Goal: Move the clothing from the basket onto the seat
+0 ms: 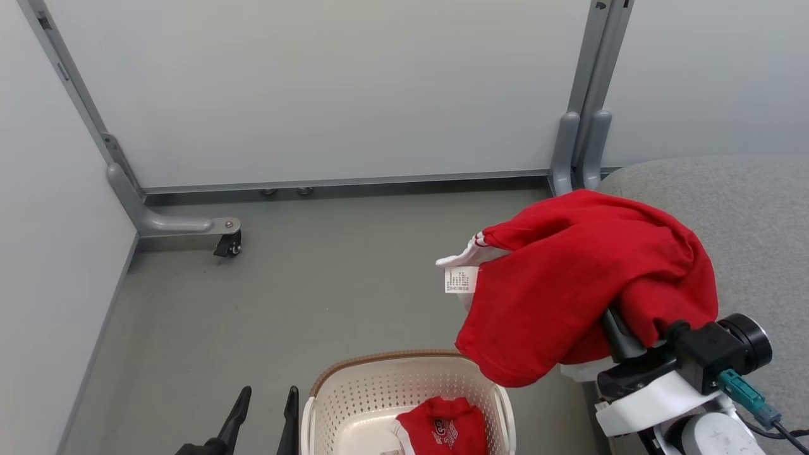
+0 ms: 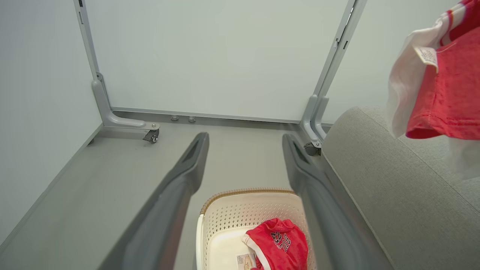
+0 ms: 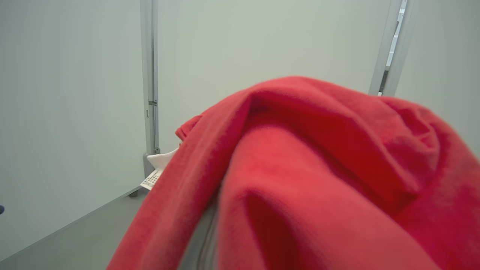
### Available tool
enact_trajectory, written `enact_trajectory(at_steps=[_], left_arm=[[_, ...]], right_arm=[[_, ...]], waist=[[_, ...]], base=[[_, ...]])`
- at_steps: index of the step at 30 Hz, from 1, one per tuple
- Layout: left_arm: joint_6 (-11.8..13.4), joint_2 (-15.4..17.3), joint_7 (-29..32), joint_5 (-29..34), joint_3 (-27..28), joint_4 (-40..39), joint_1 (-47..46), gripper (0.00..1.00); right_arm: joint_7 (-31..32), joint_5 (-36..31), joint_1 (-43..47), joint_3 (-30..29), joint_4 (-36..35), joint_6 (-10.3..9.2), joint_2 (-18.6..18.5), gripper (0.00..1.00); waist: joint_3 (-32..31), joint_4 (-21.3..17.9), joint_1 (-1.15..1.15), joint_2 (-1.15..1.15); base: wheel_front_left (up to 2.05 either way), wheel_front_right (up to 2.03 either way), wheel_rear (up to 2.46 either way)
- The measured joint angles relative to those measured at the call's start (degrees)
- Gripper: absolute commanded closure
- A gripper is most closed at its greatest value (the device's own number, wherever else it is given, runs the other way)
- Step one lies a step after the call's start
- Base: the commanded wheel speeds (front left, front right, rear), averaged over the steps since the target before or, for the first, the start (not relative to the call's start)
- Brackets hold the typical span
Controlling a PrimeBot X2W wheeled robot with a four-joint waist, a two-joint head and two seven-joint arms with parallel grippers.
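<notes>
One red garment (image 1: pixel 569 284) drapes over the right pincer (image 1: pixel 620 338).

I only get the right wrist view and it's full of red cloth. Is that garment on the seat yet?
Observer: No. The held garment hangs in the air off the right gripper, by the edge of the seat, not resting on it.
Operator: Anything in the basket?
Observer: Yes, a second garment with lettering lies in the basket.
Operator: And the left gripper?
Observer: The left gripper is open and empty, beside the basket.
</notes>
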Motion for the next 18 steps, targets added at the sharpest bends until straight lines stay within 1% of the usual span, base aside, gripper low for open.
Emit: enact_trajectory(at_steps=[13, 18], left_arm=[[0.00, -0.01, 0.00, -0.47, 0.05, 0.03, -0.02, 0.00], [0.00, -0.01, -0.01, -0.48, 0.01, -0.29, -0.02, 0.00]], right_arm=[[0.00, 0.01, -0.01, -0.27, 0.00, 0.00, 0.32, 1.00], [0.00, 0.01, -0.09, -0.67, -0.15, 0.00, 0.43, 1.00]], waist=[[-0.08, -0.03, 0.00, 0.00], [-0.07, -0.72, 0.00, 0.00]], base=[[0.00, 0.00, 0.00], [0.00, 0.00, 0.00]])
